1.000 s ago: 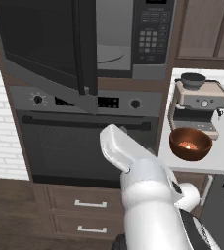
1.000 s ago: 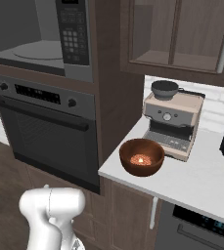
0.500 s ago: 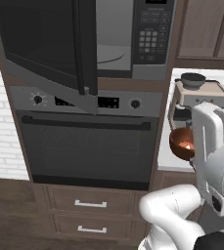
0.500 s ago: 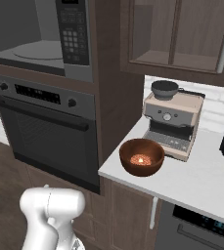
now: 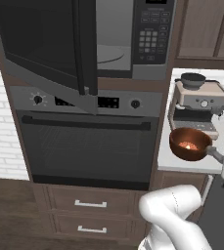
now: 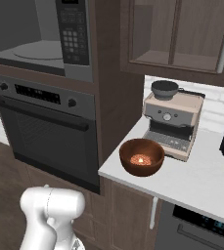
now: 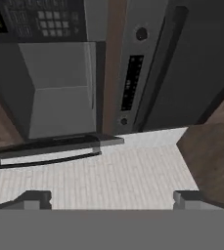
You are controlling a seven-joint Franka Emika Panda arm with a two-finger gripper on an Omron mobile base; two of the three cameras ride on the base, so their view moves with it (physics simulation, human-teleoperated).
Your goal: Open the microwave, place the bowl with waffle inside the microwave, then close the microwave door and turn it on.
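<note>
bowl [image 6: 142, 157] on counter [image 6: 201, 176], end effector [image 7: 111, 199] apart, spread wide

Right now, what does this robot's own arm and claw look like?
The arm is made of smooth, glossy white rounded segments, thick and tube-like, bending at bulging elbows; the same white shell shows in the right base view. No cables can be seen on it, just a dark marking low near its base. The claw ends in two small dark grey, blocky fingertips.

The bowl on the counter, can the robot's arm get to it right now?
Probably yes. The bowl sits near the counter's front edge, nothing over it; the coffee machine stands behind. The gripper is open, empty.
</note>
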